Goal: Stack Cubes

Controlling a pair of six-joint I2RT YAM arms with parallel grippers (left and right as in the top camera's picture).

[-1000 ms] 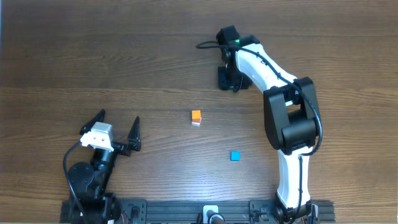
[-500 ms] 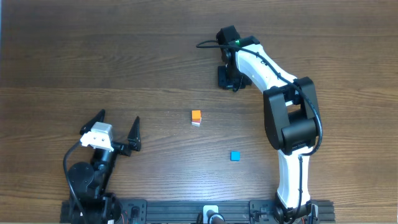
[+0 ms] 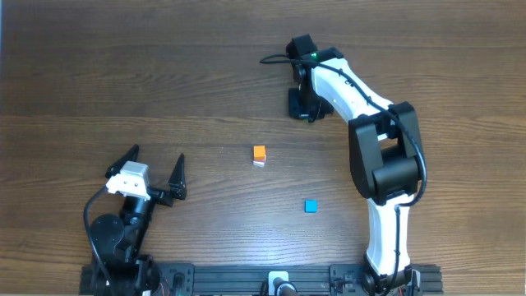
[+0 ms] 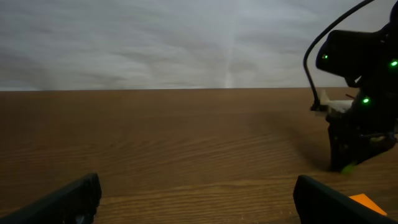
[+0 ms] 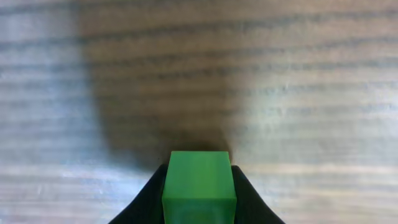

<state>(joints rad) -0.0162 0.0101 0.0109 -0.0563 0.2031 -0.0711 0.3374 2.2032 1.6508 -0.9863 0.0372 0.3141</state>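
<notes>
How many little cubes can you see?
4. An orange cube sits on a white cube mid-table; a blue cube lies alone nearer the arm bases; a green cube is held in the right gripper.

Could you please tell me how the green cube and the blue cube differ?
The green cube is clamped between the right gripper's fingers; the blue cube lies free on the table. The green cube is far up the table, the blue cube nearer the arm bases. Both are plain cubes.
</notes>
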